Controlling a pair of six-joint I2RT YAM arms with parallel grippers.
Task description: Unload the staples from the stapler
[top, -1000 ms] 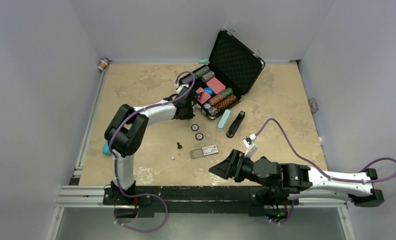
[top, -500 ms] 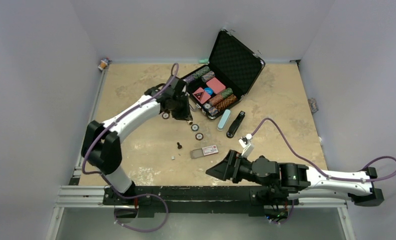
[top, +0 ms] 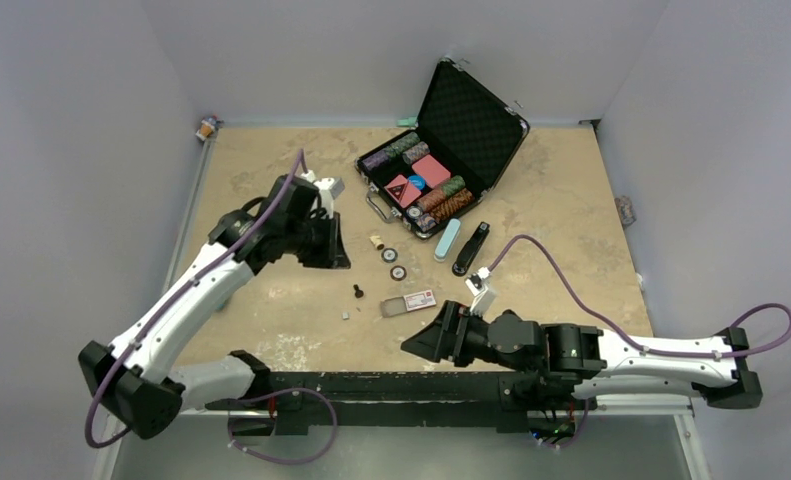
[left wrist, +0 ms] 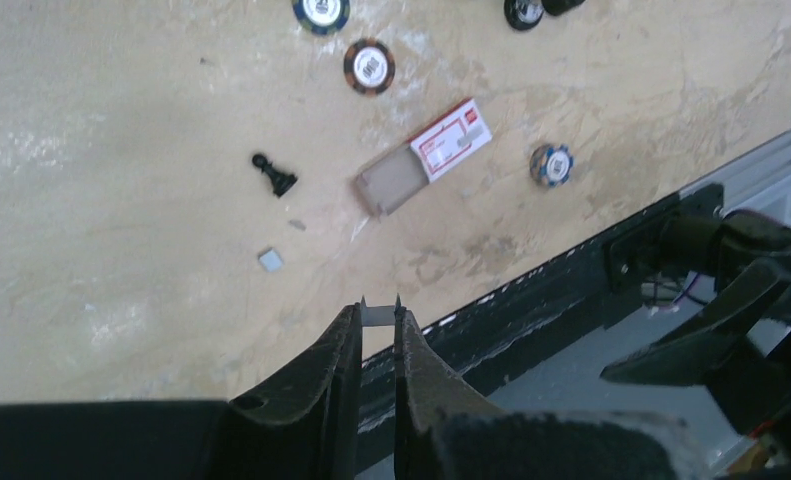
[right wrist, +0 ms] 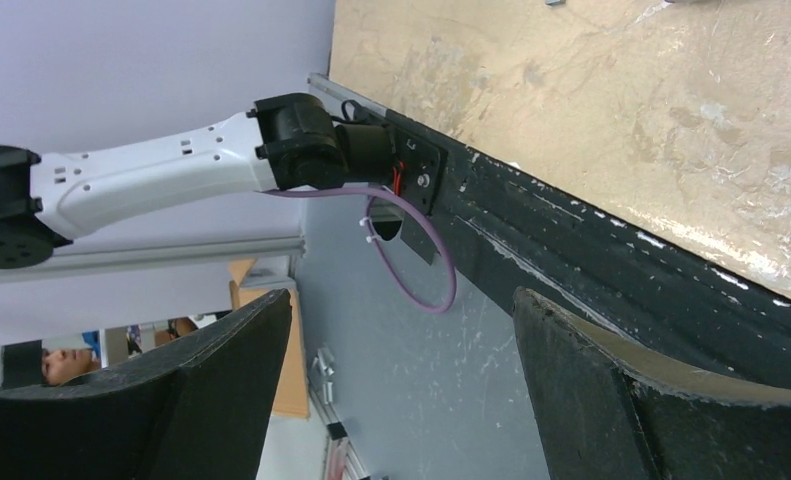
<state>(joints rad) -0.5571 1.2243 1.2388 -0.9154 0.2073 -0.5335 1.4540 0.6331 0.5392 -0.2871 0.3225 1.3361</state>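
The slim black stapler [top: 471,248] lies on the table right of centre, beside a pale teal case [top: 447,240]. My left gripper [top: 333,254] hovers left of centre, well away from the stapler. In the left wrist view its gripper [left wrist: 379,318] is shut on the staples [left wrist: 379,316], a tiny silvery strip pinched across the fingertips above the table's near edge. My right gripper [top: 419,342] stands open at the front edge, nothing between its fingers [right wrist: 561,340]; the right wrist view shows the rail and the floor.
An open black poker case [top: 476,120] with chip stacks stands at the back. Loose chips [top: 389,255], a black pawn [top: 357,291], a red-and-white staple box [top: 408,302] and a small grey piece [top: 345,314] lie mid-table. The black front rail [top: 371,385] runs below.
My left arm has swung away from the poker case, leftward and toward the near side, keeping its grip. The right gripper has crept slightly left along the front edge.
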